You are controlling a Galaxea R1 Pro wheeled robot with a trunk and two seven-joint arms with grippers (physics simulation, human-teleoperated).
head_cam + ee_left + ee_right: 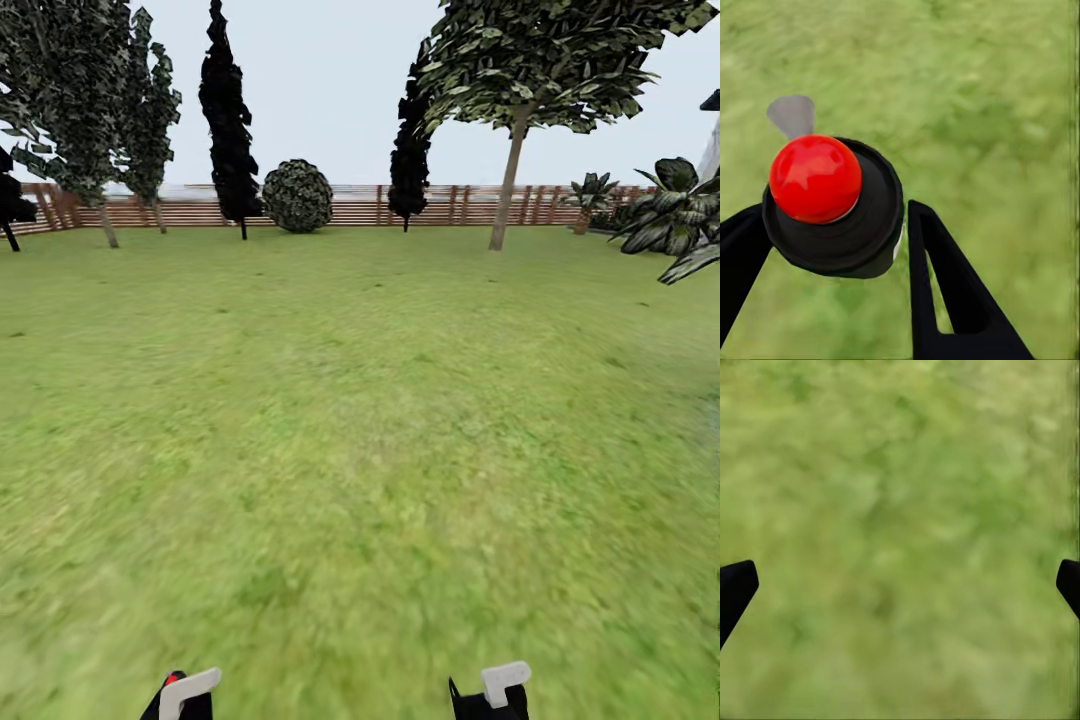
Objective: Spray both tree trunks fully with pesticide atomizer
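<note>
Gripping the pesticide atomizer point(832, 206) between clenched left jaws, right jaws spread wide over lawn point(900, 510).

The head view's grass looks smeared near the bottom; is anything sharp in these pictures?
Head view: the fence and far trees are crisp, the near lawn blurred. Left wrist view: the red-capped atomizer is sharp over soft grass. Right wrist view: uniformly blurry grass, no shadows.

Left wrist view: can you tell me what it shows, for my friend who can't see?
The left gripper holds a black atomizer with a round red top between its two black fingers. Behind it is blurry green grass.
</note>
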